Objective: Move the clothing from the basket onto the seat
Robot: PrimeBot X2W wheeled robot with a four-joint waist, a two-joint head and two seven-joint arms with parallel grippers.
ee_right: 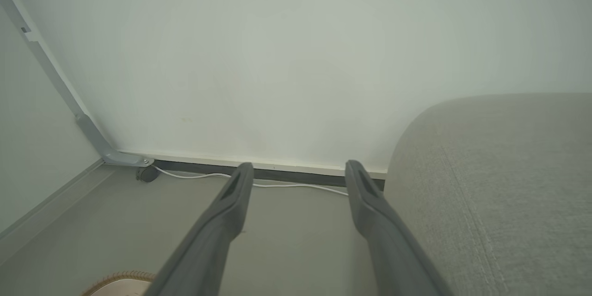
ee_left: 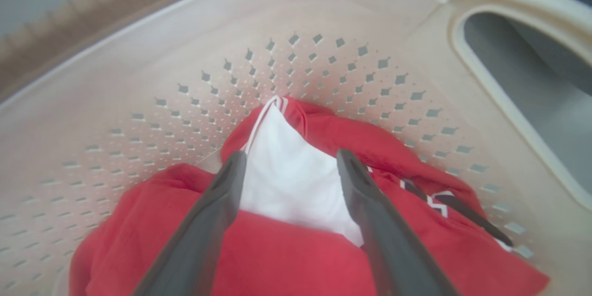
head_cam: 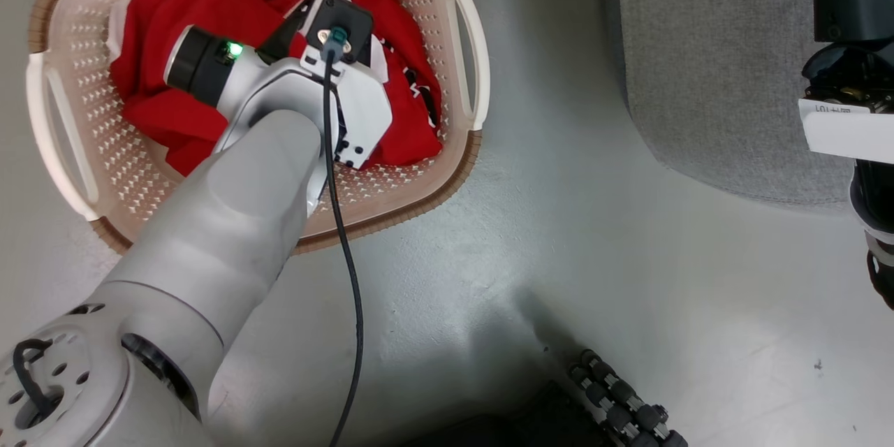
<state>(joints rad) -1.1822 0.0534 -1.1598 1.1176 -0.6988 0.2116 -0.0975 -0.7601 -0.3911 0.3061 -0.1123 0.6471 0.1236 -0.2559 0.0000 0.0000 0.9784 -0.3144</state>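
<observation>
The red clothing point(head_cam: 209, 14) with white panels lies bunched inside the cream basket point(head_cam: 447, 147) at the upper left of the head view. My left arm reaches down into the basket, its wrist covering the garments' middle. In the left wrist view my left gripper point(ee_left: 289, 159) is open, its two dark fingers straddling a white panel of the clothing point(ee_left: 291, 185) just above the red folds, near the basket's perforated wall point(ee_left: 138, 78). The grey seat point(head_cam: 712, 63) sits at the upper right. My right gripper point(ee_right: 299, 172) is open in the air, with the seat point(ee_right: 499, 185) to its right.
Pale floor point(head_cam: 594, 258) separates the basket from the seat. A white cable point(ee_right: 277, 184) runs along the wall's dark skirting. The basket's brown rim point(ee_right: 118, 277) shows at the right wrist view's bottom. A black ribbed part of the robot point(head_cam: 621, 405) lies at the bottom.
</observation>
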